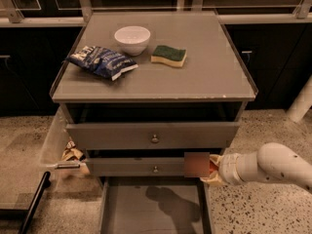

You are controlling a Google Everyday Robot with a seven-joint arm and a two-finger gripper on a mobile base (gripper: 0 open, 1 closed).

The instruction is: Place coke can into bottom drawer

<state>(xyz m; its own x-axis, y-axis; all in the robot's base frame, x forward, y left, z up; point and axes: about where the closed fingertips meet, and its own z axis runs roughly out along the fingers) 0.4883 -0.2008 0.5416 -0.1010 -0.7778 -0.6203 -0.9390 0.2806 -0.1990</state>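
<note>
**A:** Status?

**B:** My gripper (214,168) sits at the 3 o'clock side of the cabinet, pinched on the coke can (197,165). The can is off every surface, in front of the middle drawer (122,167), at 3 o'clock of its knob (155,169). The bottom drawer (122,208) is pulled out, at 6 o'clock below the can.

**A:** Failure modes?

**B:** Three, all my own read.
1. The can hangs over the tray's 3 o'clock wall, not its middle. If I let go here, it could clip that thin wall and tip out onto the floor.
2. The can looks close to the middle drawer's face. A straight descent could scrape it and twist the can in my grip.
3. The can is round, the tray floor is flat and the walls are low. If I release from high up, it bounces or rolls toward the 6 o'clock end.

Fix: shift toward 9 o'clock and get low before letting go.

**A:** Inventory?

**B:**
- Coke can: one. Gripper: one.
- Drawers: three. That's the top drawer (195,135), the middle drawer and the open bottom tray.
- Round knobs: two, counting the top knob (155,139).
- On the cabinet top (209,77), nothing stacked:
  - one white bowl (132,37) at 12 o'clock
  - one blue chip bag (101,61) at 9 o'clock
  - one green sponge (168,55) just at 3 o'clock of the bowl
- One crumpled brown clump (73,155) at 9 o'clock of the middle drawer. I can't tell what it is.
</note>
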